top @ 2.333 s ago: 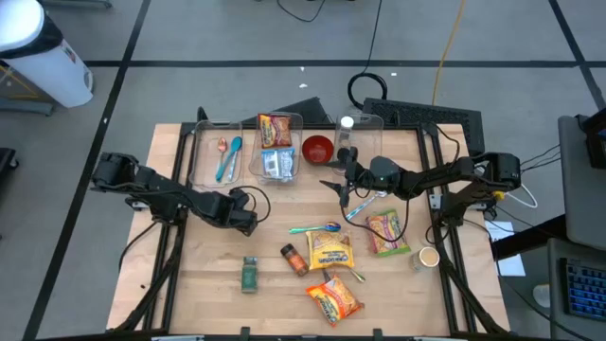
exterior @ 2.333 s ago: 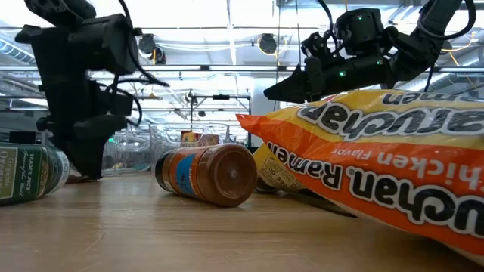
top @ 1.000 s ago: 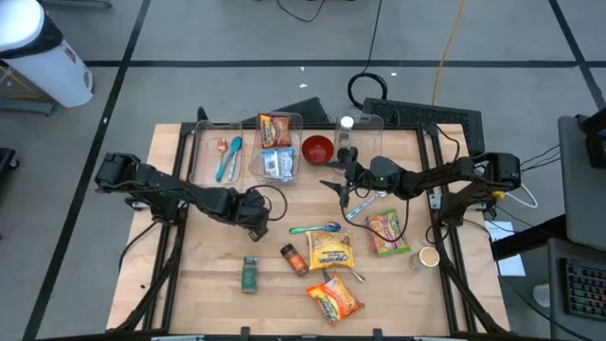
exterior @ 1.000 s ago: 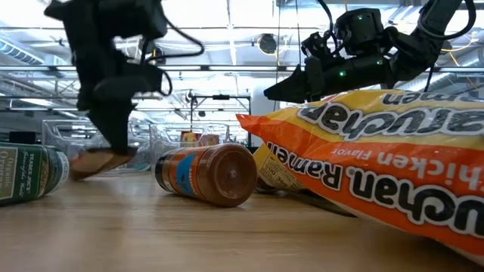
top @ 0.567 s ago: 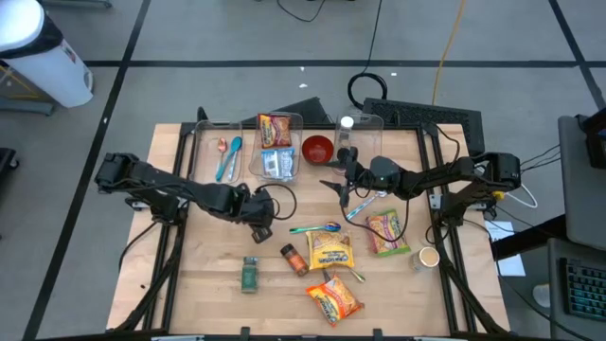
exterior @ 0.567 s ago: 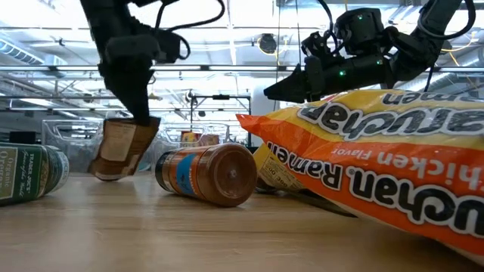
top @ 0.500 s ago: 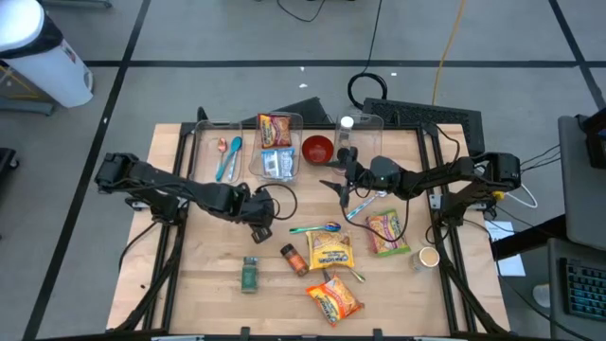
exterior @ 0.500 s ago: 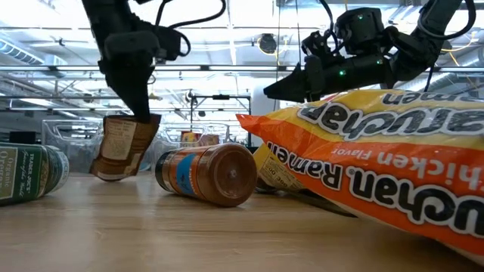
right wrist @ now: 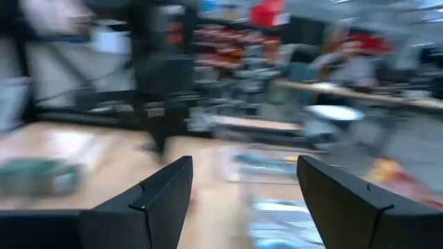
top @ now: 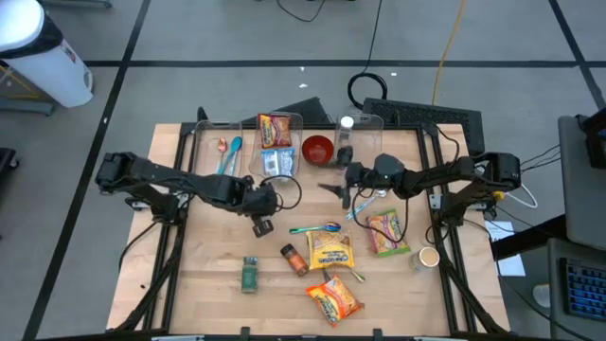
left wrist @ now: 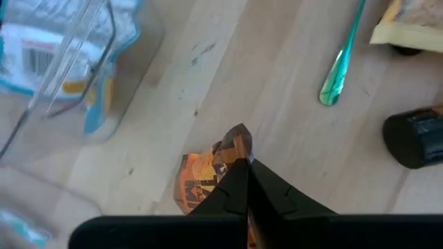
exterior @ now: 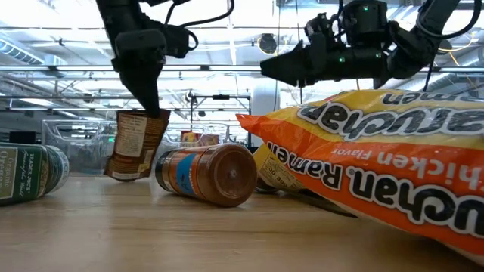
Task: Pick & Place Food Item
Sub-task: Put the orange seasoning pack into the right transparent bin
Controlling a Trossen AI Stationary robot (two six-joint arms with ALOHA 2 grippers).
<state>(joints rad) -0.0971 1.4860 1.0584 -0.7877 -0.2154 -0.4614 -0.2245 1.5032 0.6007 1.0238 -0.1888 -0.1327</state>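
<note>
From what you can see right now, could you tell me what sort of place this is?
Probably a robotics lab or workshop: a wooden table on a metal frame, cables trailing over the floor, and shelving under ceiling lights behind.

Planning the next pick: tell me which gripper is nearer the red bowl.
Right. The right gripper hovers just in front of the red bowl; the left gripper, holding a small food packet, sits farther off to its left.

Left claw (top: 260, 214) pinched tight mid-table; right claw (top: 333, 189) hovers (fingers apart).
</note>
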